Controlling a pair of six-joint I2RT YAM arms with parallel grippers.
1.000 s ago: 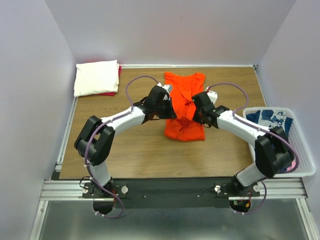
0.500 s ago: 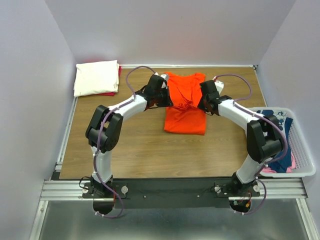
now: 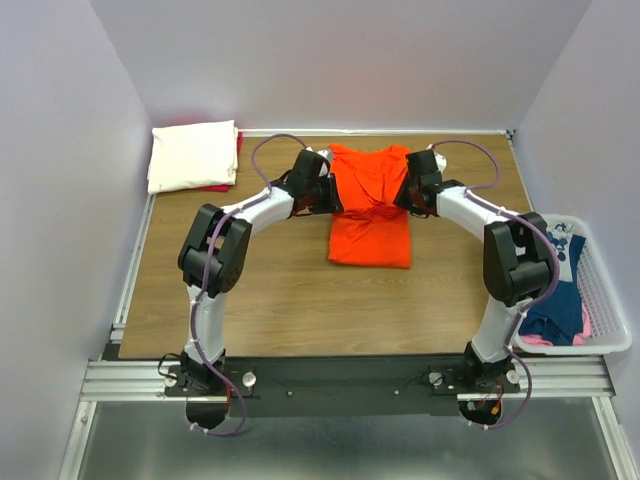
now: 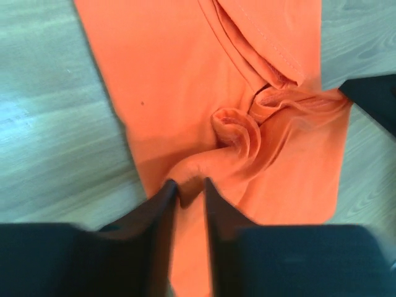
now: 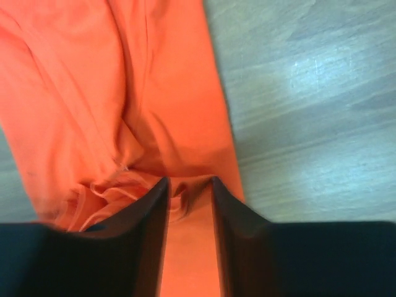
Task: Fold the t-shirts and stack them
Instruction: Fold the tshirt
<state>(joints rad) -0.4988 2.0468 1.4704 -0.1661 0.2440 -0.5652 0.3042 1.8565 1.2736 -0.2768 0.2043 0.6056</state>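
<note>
While the fingers (image 4: 162, 213) of the left gripper (image 4: 190, 184) stand only a little apart, a small raised fold of the orange t-shirt (image 3: 370, 215) sits between their tips; it looks loose, not clamped. The right gripper (image 5: 189, 182) has its fingers parted wider, over a raised fold of orange cloth near the shirt's edge, and it holds nothing. In the top view both grippers are low at the two sides of this shirt's upper half. The shirt lies partly folded in the upper centre of the wooden table (image 3: 280, 290), wrinkled across its middle. In the upper left corner a folded cream-white t-shirt (image 3: 192, 155) lies on a red-pink t-shirt (image 3: 215, 187). At the right edge a white basket (image 3: 605, 300) holds a navy t-shirt (image 3: 562, 305).
</note>
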